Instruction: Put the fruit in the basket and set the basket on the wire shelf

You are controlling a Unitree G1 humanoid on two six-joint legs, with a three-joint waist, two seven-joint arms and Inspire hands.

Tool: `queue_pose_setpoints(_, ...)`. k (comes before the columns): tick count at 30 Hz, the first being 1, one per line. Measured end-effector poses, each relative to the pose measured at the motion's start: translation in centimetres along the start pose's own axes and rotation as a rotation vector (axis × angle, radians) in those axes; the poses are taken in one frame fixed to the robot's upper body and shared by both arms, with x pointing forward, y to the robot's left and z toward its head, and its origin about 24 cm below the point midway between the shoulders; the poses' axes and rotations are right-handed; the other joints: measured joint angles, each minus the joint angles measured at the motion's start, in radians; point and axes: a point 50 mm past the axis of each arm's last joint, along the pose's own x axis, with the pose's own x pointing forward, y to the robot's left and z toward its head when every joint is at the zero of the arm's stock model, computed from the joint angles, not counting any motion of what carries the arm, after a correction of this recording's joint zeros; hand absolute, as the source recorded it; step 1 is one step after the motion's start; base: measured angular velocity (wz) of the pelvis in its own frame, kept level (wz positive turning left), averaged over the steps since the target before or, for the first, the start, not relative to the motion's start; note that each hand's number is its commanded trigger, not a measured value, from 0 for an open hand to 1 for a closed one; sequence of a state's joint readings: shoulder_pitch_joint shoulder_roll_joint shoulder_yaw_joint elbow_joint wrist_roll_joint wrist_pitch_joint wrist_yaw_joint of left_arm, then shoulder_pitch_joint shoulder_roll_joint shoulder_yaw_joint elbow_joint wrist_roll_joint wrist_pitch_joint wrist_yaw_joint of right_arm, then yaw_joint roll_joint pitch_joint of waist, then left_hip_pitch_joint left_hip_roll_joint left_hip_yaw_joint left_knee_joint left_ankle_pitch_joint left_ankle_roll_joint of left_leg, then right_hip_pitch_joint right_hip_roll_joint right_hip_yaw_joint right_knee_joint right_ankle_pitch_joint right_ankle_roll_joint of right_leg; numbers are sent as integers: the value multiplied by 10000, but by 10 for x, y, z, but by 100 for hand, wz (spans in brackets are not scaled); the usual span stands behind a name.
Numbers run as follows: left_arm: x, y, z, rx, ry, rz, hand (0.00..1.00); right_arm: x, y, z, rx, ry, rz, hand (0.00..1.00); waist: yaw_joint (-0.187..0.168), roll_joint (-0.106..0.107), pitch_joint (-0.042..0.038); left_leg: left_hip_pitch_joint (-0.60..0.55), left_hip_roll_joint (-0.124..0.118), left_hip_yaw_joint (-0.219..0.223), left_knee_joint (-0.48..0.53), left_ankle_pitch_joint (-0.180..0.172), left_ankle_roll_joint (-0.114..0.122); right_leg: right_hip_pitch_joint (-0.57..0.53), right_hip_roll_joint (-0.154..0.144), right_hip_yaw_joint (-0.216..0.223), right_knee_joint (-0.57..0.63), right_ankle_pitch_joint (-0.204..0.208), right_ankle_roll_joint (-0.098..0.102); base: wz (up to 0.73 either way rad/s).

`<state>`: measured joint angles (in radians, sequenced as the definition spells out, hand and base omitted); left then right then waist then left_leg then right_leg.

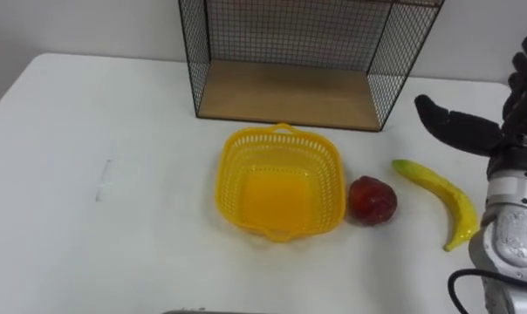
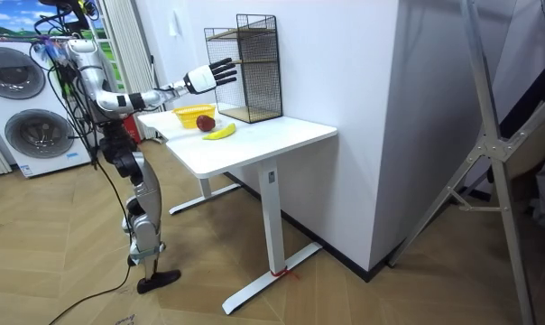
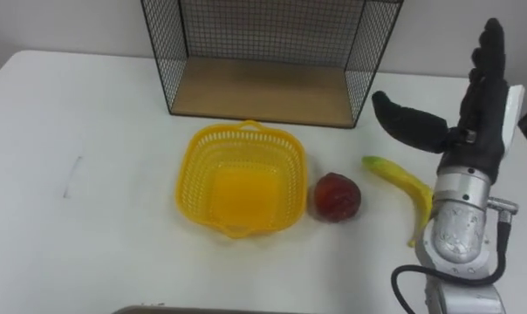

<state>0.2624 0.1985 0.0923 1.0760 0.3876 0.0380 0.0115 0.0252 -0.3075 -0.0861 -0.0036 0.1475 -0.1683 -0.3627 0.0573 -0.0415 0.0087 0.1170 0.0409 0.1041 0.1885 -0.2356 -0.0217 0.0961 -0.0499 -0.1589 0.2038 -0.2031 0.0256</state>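
We look down from the head at the counter (image 1: 71,244), close up — the room view stands well off and shares it.

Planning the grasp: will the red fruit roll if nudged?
Likely: the red fruit looks round, so a nudge may roll it on the smooth table. The basket close on its left might stop it that way.

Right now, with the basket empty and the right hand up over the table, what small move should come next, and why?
Probably lower the right hand onto the banana and close on it. The hand is open with straight fingers and hangs well above the table, the banana its nearest fruit. The basket holds nothing yet, and the red fruit lies against its side, so it can follow.
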Motion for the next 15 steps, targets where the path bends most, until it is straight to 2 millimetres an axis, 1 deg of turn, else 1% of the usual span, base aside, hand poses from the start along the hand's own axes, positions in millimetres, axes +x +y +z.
queue_pose_setpoints(10, 0, 0, 0, 39, -7, -34, 0, -2, 10, -2, -29, 152, 1074, 0, 21, -25, 4, 0, 2, -5, 66, 0, 0, 52, -3, -16, 10, 4, -6, 0)
queue_pose_setpoints(12, 0, -1, 2, 293, -73, -79, 0, -3, 11, -3, -222, 163, 1208, 0, 12, -31, 5, 11, 2, -7, 73, 0, 0, 71, -4, -18, 6, 5, -5, 0)
queue_pose_setpoints(15, 0, -3, 3, 568, -89, -186, 0, -5, 15, -12, -909, 390, 1535, 0, 21, -65, 3, 52, 2, -10, 77, 0, 0, 104, -4, -10, 6, 6, -7, 0)
